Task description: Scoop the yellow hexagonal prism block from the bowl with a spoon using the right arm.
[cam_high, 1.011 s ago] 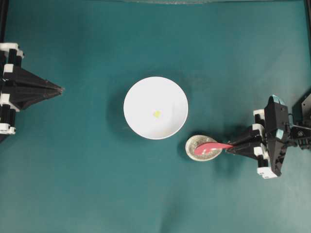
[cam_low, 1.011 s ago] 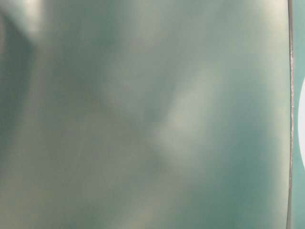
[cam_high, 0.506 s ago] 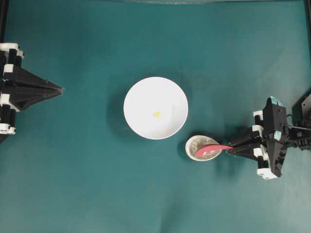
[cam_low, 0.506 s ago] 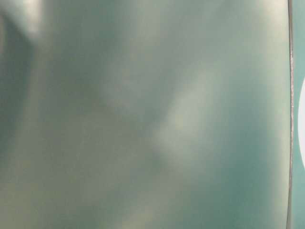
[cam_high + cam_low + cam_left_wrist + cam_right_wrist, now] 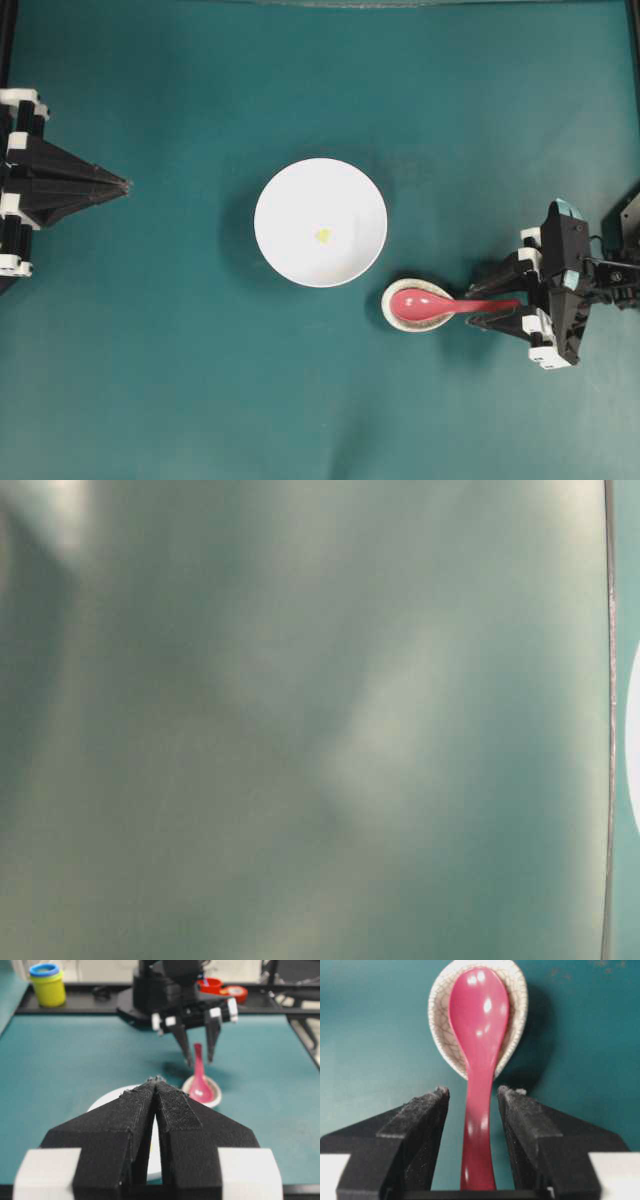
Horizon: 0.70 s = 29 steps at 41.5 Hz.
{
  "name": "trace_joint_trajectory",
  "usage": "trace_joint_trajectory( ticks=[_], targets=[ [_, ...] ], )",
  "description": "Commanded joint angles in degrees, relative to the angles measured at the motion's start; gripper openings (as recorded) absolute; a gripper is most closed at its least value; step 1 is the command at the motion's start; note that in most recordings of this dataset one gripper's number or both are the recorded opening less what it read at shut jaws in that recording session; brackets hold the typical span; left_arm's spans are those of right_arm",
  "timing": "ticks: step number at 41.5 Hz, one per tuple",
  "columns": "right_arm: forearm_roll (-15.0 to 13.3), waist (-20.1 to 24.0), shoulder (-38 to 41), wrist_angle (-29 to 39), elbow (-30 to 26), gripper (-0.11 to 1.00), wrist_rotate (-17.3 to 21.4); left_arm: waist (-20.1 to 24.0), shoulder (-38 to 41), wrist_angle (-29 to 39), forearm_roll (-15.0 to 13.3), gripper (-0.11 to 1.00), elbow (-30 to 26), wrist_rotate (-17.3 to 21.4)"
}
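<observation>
The white bowl sits mid-table with the tiny yellow hexagonal prism block inside it. The pink-red spoon lies scoop-up in the small speckled spoon rest to the bowl's lower right. My right gripper is open, with one finger on each side of the spoon's handle and gaps between them, as the right wrist view shows around the spoon. My left gripper is shut and empty at the far left, pointing toward the bowl.
A yellow jar with a blue lid and red items stand on the black ledge beyond the table's far edge. The table-level view is a blur, with only a sliver of the bowl showing.
My right gripper has opened and let go of the spoon's handle. The spoon, held tilted before, has settled flat in the spoon rest. The left arm has not moved.
</observation>
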Motion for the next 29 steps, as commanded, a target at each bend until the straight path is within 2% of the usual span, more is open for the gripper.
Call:
trace_joint_trajectory(
  ticks=[1,5,10,19,29],
  targets=[
    [0.00,-0.18,-0.44,1.14,-0.97,0.50,-0.09,0.00,0.44,-0.35,0.09,0.01,-0.97,0.00],
    [-0.09,-0.26,-0.44,0.70,-0.88,0.50,-0.35,0.09,0.44,-0.35,0.18,0.01,-0.97,0.00],
    [-0.09,-0.44,-0.44,-3.78,-0.26,0.50,-1.14,0.00,0.44,-0.35,0.18,0.01,-0.97,0.00],
    [0.09,-0.35,0.09,-11.34,0.44,0.50,-4.75,0.00,0.44,-0.35,0.18,0.01,-0.88,0.00],
    [0.09,0.18,6.77,-19.42,0.97,0.50,-5.62,0.00,0.44,0.26,0.09,0.01,-0.88,0.00]
  ],
)
